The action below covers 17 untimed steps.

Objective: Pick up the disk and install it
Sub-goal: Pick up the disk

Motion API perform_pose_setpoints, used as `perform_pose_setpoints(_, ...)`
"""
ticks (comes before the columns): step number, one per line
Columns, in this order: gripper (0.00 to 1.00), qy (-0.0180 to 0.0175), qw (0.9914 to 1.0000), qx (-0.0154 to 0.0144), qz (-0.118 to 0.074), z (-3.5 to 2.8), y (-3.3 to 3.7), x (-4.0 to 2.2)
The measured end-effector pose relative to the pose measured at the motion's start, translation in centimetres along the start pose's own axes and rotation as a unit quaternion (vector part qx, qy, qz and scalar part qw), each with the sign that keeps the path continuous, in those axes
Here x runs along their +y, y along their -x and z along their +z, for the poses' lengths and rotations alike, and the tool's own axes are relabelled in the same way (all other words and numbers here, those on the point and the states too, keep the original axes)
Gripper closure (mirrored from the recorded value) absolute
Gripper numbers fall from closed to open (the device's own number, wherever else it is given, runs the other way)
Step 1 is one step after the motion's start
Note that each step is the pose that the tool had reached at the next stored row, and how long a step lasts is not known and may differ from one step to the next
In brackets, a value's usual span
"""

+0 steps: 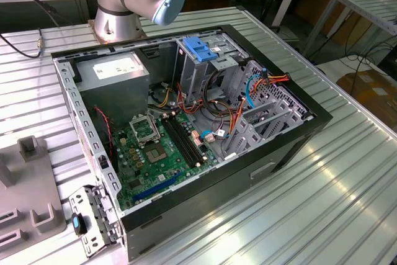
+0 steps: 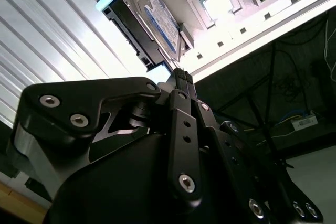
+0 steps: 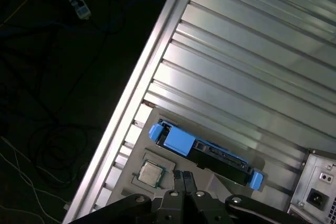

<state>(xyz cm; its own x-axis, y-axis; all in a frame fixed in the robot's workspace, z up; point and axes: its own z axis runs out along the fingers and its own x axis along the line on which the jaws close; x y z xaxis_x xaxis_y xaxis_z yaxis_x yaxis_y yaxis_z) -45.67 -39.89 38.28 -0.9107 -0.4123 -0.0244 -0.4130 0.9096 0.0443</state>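
One grey fixture (image 1: 31, 197) is noted at the exterior view's left, resting on the ribbed table (image 1: 335, 203). At centre the open computer case (image 1: 260, 172) lies on its side with the motherboard (image 1: 155, 153) exposed. Further toward the exterior view's right, the drive cage (image 1: 198, 76) is seen, capped by a blue plate (image 1: 200, 49). In both wrist views the disk (image 3: 210, 150) is found standing on its long edge in a slot of a grey fixture, judged to be the same one, just beside a processor chip (image 3: 151, 172) seated in a recess. The gripper (image 3: 185, 176) is poised near the disk but apart from it, its fingers closed against each other with nothing between them. The disk is judged stiff, dense, fairly heavy for its bulk and sensitive to shock. Its metal faces look smooth, so slip is possible. Hold is best taken across the two broad faces at mid-length of the exposed upper edge. The blue bracket ends are judged too flexible to be clamped.
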Motion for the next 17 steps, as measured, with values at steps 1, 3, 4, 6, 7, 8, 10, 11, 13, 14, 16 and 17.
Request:
perform_pose_setpoints(1, 0.89, 0.0, 1.0, 0.0001, -0.001, 0.0, 0.0, 0.0)
perform_pose_setpoints(3, 0.89, 0.0001, 0.99999, 0.0002, -0.005, 0.0, 0.0, 0.0)
perform_pose_setpoints(4, 0.89, 0.0001, 0.99998, 0.0002, -0.006, 0.0, 0.0, 0.0)
perform_pose_setpoints(6, 0.89, 0.0002, 0.99996, 0.0004, -0.009, 0.0, 0.0, 0.0)
perform_pose_setpoints(7, 0.89, 0.0002, 0.99995, 0.0004, -0.01, 0.0, 0.0, 0.0)
perform_pose_setpoints(8, 0.89, 0.0003, 0.99993, 0.0005, -0.012, 0.0, 0.0, 0.0)
perform_pose_setpoints(10, 0.89, 0.0004, 0.99987, 0.0007, -0.016, 0.0, 0.0, 0.0)
perform_pose_setpoints(11, 0.89, 0.0004, 0.99983, 0.0008, -0.019, 0.0, 0.0, 0.0)
perform_pose_setpoints(13, 0.89, 0.0005, 0.99975, 0.0009, -0.022, 0.0, 0.0, 0.0)
perform_pose_setpoints(14, 0.89, 0.0006, 0.99968, 0.0011, -0.025, 0.0, 0.0, 0.0)
perform_pose_setpoints(16, 0.89, 0.0007, 0.99951, 0.0014, -0.031, 0.0, 0.0, 0.0)
perform_pose_setpoints(17, 0.89, 0.0008, 0.99947, 0.0014, -0.033, 0.0, 0.0, 0.0)
